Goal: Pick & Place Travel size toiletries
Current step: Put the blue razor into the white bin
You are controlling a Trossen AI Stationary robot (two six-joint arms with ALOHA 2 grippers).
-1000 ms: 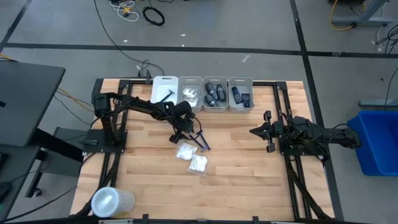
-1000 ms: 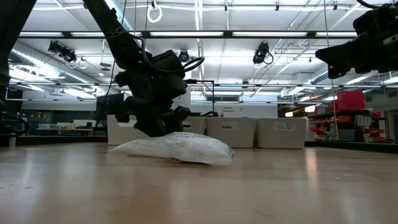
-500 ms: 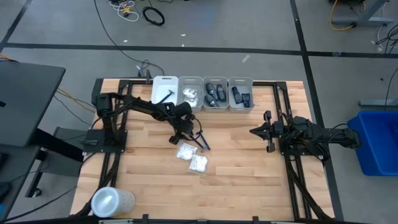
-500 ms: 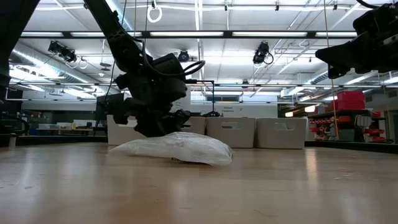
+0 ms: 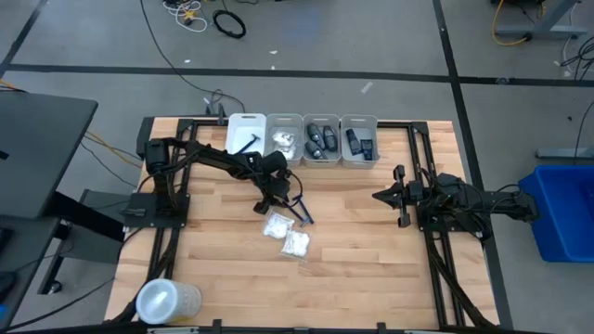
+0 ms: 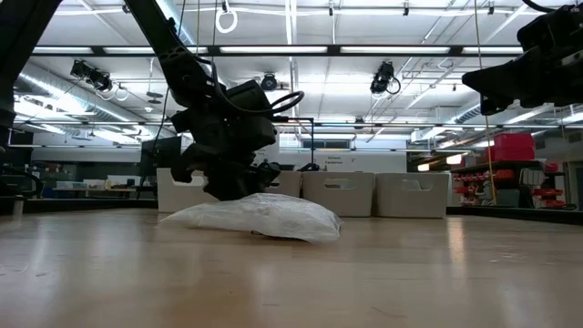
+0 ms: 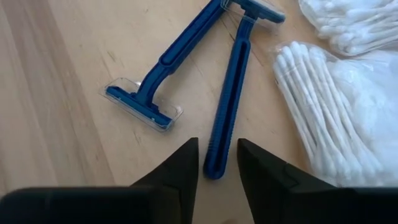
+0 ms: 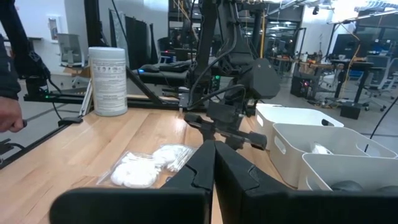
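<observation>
- While no readable writing shows, the left end effector straddles a blue razor's handle tip on the counter, fingers parted, not clamped.
- Second razor and white packets lie beside.
- Right end effector pressed together, well apart.

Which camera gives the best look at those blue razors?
The left wrist view: both razors lie on the wood, one handle end between the left end effector's fingers. The high view shows both, only small. The low and right wrist views don't show them.
</observation>
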